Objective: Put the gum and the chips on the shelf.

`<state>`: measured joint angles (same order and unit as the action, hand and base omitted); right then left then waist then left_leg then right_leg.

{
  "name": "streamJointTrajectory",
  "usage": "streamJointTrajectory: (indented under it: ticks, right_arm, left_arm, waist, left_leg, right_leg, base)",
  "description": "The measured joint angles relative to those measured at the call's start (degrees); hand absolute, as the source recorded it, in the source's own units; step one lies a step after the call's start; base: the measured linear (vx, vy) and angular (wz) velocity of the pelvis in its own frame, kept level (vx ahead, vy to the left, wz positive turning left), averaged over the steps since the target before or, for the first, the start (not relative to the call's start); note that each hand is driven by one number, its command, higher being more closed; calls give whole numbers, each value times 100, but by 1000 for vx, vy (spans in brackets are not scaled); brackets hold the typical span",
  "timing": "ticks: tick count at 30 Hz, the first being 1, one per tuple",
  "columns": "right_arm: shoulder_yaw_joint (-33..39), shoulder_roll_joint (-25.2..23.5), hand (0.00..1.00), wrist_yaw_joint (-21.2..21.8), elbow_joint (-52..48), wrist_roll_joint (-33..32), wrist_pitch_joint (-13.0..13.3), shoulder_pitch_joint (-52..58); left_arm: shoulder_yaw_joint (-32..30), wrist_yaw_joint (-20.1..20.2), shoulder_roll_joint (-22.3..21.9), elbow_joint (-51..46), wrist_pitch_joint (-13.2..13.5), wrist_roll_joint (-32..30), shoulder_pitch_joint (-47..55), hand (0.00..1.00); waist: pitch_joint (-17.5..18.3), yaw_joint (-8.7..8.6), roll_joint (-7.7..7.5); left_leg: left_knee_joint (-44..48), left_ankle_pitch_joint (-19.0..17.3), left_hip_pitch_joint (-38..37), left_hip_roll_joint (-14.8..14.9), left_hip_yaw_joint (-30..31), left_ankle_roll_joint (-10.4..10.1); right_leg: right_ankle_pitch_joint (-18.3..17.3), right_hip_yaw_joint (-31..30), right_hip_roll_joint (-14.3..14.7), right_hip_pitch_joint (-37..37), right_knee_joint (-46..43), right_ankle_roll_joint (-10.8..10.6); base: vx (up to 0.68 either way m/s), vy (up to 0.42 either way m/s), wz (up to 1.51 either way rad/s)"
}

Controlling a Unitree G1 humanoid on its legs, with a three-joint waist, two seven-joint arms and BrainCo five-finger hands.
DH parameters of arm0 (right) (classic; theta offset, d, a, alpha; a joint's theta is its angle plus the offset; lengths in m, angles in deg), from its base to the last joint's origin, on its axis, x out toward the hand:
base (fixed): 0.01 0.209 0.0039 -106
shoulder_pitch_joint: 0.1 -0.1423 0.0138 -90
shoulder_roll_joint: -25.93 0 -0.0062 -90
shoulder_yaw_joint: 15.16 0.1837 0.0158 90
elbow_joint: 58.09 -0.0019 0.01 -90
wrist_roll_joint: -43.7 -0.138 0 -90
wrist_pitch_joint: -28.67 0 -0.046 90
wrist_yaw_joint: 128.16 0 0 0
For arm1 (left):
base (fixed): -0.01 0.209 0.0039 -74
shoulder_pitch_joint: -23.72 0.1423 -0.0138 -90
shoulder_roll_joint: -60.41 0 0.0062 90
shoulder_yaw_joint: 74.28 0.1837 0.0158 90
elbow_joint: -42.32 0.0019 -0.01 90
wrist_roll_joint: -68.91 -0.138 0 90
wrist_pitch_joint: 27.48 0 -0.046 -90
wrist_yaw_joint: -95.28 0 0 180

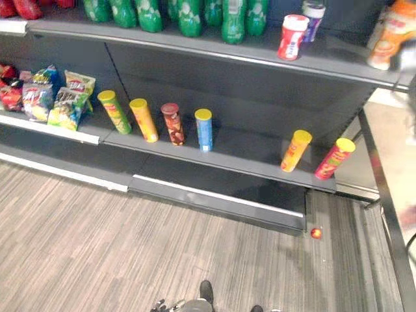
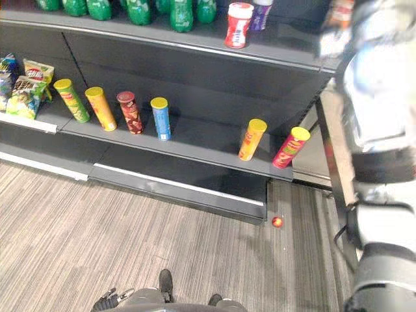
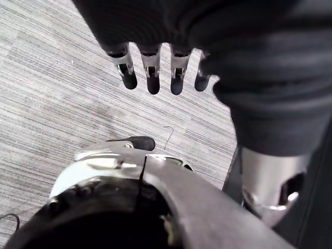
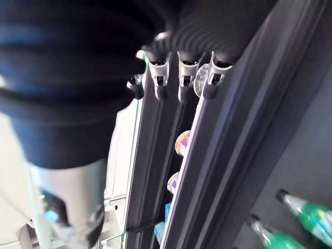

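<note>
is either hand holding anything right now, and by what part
Nothing is held. The left hand hangs over the floor with relaxed, empty fingers; the right hand is up beside the shelf, fingers straight and empty too.

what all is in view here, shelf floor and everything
chip cans: six; green, yellow, brown, blue, orange, red; standing on the lower shelf
chip bags: several, mixed colours, lower shelf's left end
green bottles: a row, upper shelf
tubs: two, red and white with purple behind it, upper shelf
orange pack: one, upper shelf's right end, too blurred to identify
red bottles: a few, top left corner
ball: one, red, small, on the floor by the shelf's base corner
shelf: dark grey
floor: grey striped
left hand: fingers straight, empty, over the floor
right hand: fingers straight, empty, by the shelf edge
</note>
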<state>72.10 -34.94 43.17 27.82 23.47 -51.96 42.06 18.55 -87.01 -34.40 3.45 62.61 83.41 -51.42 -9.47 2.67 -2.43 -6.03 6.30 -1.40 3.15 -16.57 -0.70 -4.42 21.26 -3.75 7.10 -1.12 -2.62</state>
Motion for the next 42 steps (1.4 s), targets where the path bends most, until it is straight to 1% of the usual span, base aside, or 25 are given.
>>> streamJointTrajectory:
  ticks: [1, 3, 5, 6, 8, 9, 10, 12, 14, 16, 19, 21, 22, 23, 24, 25, 26, 29, 30, 32, 33, 36, 38, 40, 42]
  right_arm:
    - [104, -250, 0, 132, -422, 3, -66, 515]
    - [324, -646, 0, 306, -1019, 31, -87, 1299]
    - [473, -1274, 0, 668, -1736, 224, -68, 2368]
    - [437, -1553, 0, 965, -2013, 228, -75, 2870]
    - [384, -1921, 0, 1337, -2231, 217, -73, 3524]
    - [284, -2084, 0, 1600, -2260, 199, -78, 3860]
    - [197, -2142, 0, 1737, -2271, 159, -92, 4023]
    - [-206, -2314, 0, 2233, -2375, 79, -183, 4648]
    - [-517, -2453, 0, 2512, -2437, -252, -368, 5094]
    - [-1131, -2591, 0, 2800, -2129, -328, -520, 5568]
    - [-1757, -2615, 0, 2975, -1397, -202, -605, 5892]
    - [-2113, -2819, 0, 3037, -266, 20, -853, 5991]
    - [-2139, -2914, 0, 3032, 57, 26, -942, 5997]
    - [-2150, -3066, 0, 2996, 590, 108, -1063, 5998]
    - [-2155, -3222, 0, 2891, 1308, 320, -1104, 5999]
    - [-2157, -3311, 0, 2778, 1944, 554, -1117, 6000]
    - [-2152, -3343, 0, 2687, 2239, 668, -1120, 6002]
    - [-1601, -3634, 0, 2099, 3714, 997, -1100, 6040]
    - [-1439, -3679, 0, 1968, 3938, 1121, -1080, 6039]
    - [-849, -3815, 0, 1669, 4400, 1160, -1019, 6012]
    - [-512, -3927, 0, 1452, 4777, 1340, -1004, 5878]
    - [377, -4043, 0, 1000, 5583, 1521, -1077, 5586]
    - [808, -4070, 0, 785, 5847, 1590, -1123, 5521]
    - [1107, -4054, 0, 626, 6119, 1831, -1200, 5576]
    - [1195, -4047, 0, 572, 6258, 2010, -1296, 5755]
  left_arm:
    - [-35, -16, -18, 86, 52, 0, -2, 0]
    - [-171, -37, -97, 136, 65, -18, 3, 0]
    - [-328, -160, -211, 147, 83, -156, 42, 0]
    - [-330, -193, -222, 145, 119, -187, 64, 0]
    - [-337, -250, -243, 146, 184, -189, 67, 0]
    - [-364, -306, -255, 145, 219, -188, 68, 0]
    - [-372, -336, -259, 145, 230, -189, 69, 0]
    - [-375, -413, -259, 144, 247, -211, 74, 0]
    - [-374, -429, -257, 138, 251, -222, 91, 0]
    - [-311, -519, -230, 157, 252, -223, 127, 0]
    - [-250, -606, -201, 271, 247, -218, 102, 0]
    - [-196, -655, -189, 335, 247, -219, 78, 0]
    - [-195, -661, -190, 358, 247, -220, 64, 0]
    - [-193, -673, -192, 370, 245, -220, 53, 0]
    - [-179, -693, -195, 371, 244, -221, 45, 0]
    - [-151, -705, -196, 373, 241, -220, 38, 0]
    - [-149, -720, -200, 377, 237, -221, 35, 0]
    - [-157, -747, -208, 429, 223, -220, 30, 0]
    - [-162, -745, -210, 448, 219, -220, 26, 0]
    - [-221, -730, -223, 521, 175, -221, 5, 0]
    - [-279, -679, -229, 577, 153, -220, -19, 0]
    - [-359, -613, -245, 637, 102, -217, -73, 0]
    - [-466, -602, -271, 817, 94, -193, -138, 0]
    - [-557, -594, -292, 875, 87, -179, -144, 0]
    - [-584, -574, -290, 967, 88, -177, -182, 0]
  waist:
    - [16, -67, 3]
    - [41, -111, 12]
    - [99, -170, 47]
    - [134, -252, 66]
    - [179, -283, 86]
    - [187, -316, 84]
    - [199, -338, 80]
    - [220, -381, 63]
    - [251, -390, 49]
    - [295, -397, 19]
    - [355, -408, 20]
    - [393, -410, 29]
    - [394, -410, 32]
    - [395, -409, 34]
    - [396, -404, 35]
    - [400, -403, 46]
    - [400, -404, 52]
    - [394, -412, 66]
    - [393, -415, 70]
    - [402, -431, 77]
    - [401, -438, 69]
    - [389, -420, 67]
    - [363, -420, 74]
    - [359, -422, 69]
    - [355, -432, 73]
  left_leg:
    - [0, -23, -16, 15, -48, -12]
    - [0, -24, -65, 20, -136, -8]
    - [-1, -54, -110, 24, -199, -8]
    - [-1, -64, -104, 24, -223, -8]
    - [-1, -81, -92, 35, -327, -19]
    - [-1, -92, -106, 37, -339, -25]
    - [-1, -111, -106, 37, -343, -31]
    - [-1, -139, -109, 36, -365, -41]
    - [-1, -150, -85, 36, -399, -36]
    - [0, -180, -90, 45, -485, -34]
    - [-1, -215, -94, 22, -509, -16]
    - [-1, -256, -93, 3, -523, 14]
    - [-1, -263, -93, -1, -523, 21]
    - [-1, -271, -93, -8, -523, 26]
    - [-1, -280, -95, -21, -517, 31]
    - [-1, -288, -95, -39, -505, 29]
    - [-1, -294, -98, -47, -500, 20]
    - [-1, -362, -243, -107, -476, 1]
    - [-1, -377, -278, -120, -471, 3]
    - [-1, -414, -312, -152, -472, 6]
    - [-1, -425, -325, -167, -473, 13]
    - [-1, -456, -417, -212, -459, 31]
    - [-1, -491, -496, -239, -459, 30]
    - [-1, -531, -563, -263, -463, 30]
    - [-2, -546, -566, -276, -464, 29]
  right_leg:
    - [0, -71, 11, -12, 6, 2]
    - [0, -146, 13, -17, 0, 0]
    - [1, -245, 9, -19, 1, -3]
    - [4, -271, 6, -44, -1, -9]
    - [19, -336, 7, -92, 1, -35]
    - [25, -379, 8, -94, 1, -45]
    - [27, -389, 8, -96, 1, -47]
    - [21, -447, 7, -112, 1, -76]
    - [18, -486, 4, -173, -6, -91]
    - [48, -590, 5, -189, 0, -56]
    - [24, -607, -12, -170, 1, -88]
    - [19, -610, -32, -170, 1, -87]
    - [19, -610, -37, -170, 0, -87]
    - [19, -608, -44, -168, -1, -87]
    - [19, -604, -55, -158, -3, -86]
    - [20, -595, -68, -140, -2, -86]
    - [20, -588, -78, -137, -4, -87]
    - [5, -554, -133, 17, -12, -109]
    - [-3, -550, -146, 44, -22, -118]
    - [-55, -551, -189, 46, -87, -146]
    - [-64, -553, -203, 47, -95, -147]
    - [-86, -531, -242, 129, -88, -179]
    - [-104, -524, -267, 208, -78, -204]
    - [-129, -530, -288, 259, -76, -220]
    - [-156, -531, -305, 256, -88, -237]
  base:
    - [-6, 15, -28]
    - [11, 20, -26]
    - [31, 27, -24]
    - [29, 26, -12]
    - [32, 28, -20]
    - [34, 23, -19]
    - [32, 23, -9]
    - [35, 31, -7]
    - [39, 27, -13]
    - [63, 27, -20]
    - [56, 26, -5]
    - [57, 32, -3]
    - [59, 29, 1]
    - [59, 28, 3]
    - [80, 33, 6]
    - [73, 30, 6]
    - [76, 33, 5]
    - [85, 37, 4]
    - [76, 40, 2]
    - [58, 37, -2]
    - [47, 29, -1]
    - [73, 37, 5]
    - [27, 20, 4]
    - [35, 28, -3]
    - [38, 28, -3]
